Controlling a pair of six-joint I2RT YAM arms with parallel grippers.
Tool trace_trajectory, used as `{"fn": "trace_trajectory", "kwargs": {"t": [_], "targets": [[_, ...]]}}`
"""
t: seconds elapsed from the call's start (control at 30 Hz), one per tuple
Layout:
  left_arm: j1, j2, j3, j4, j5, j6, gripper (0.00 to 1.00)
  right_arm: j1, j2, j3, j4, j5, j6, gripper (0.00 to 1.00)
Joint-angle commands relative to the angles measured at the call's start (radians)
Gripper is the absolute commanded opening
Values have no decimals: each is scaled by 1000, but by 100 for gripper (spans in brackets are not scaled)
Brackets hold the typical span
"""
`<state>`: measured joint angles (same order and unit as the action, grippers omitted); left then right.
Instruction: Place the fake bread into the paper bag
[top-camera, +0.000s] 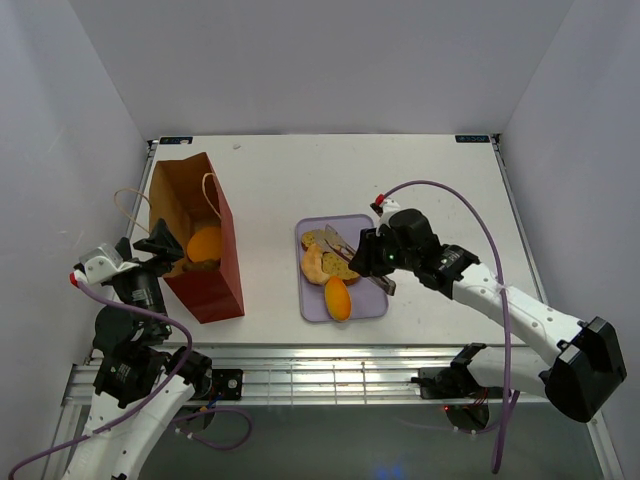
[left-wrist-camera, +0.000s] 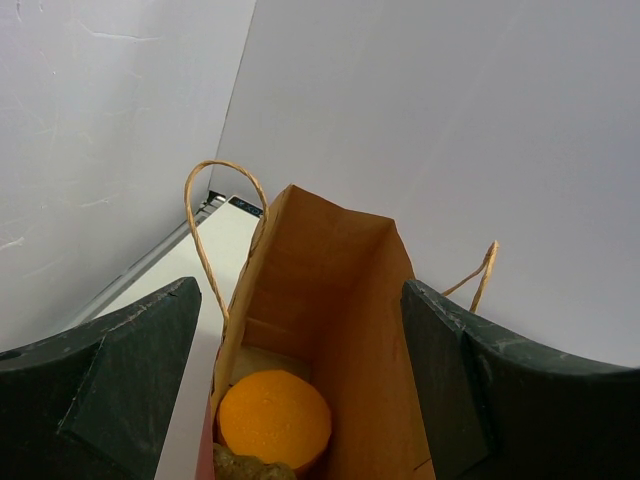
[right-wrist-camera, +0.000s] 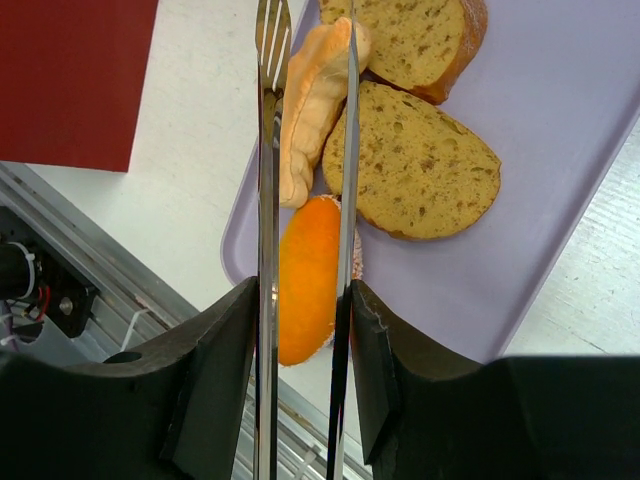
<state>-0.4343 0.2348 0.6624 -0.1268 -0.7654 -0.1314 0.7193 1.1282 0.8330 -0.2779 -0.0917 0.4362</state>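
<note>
Right wrist, right gripper (right-wrist-camera: 305, 335) grasping tongs (right-wrist-camera: 266, 200), roll (right-wrist-camera: 310, 100) at tray (right-wrist-camera: 560, 150) edge, left gripper (left-wrist-camera: 300, 300) released

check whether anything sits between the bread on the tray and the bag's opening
Nothing visible does. The table between the tray and the paper bag is bare, and the bag's mouth is open, with an orange bun lying low inside.
</note>
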Motion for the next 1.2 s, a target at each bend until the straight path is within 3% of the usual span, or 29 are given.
{"fn": "trace_trajectory", "kwargs": {"t": [0.0,0.6,1.17], "targets": [[-4,17,3,-4,21,1,92,-3,30,-2,81,9,-17,46],[-7,18,0,-2,26,3,92,-3,108,14,100,-29,-22,49],[-11,9,-1,0,21,6,92,-3,41,11,95,43,-21,52]]}}
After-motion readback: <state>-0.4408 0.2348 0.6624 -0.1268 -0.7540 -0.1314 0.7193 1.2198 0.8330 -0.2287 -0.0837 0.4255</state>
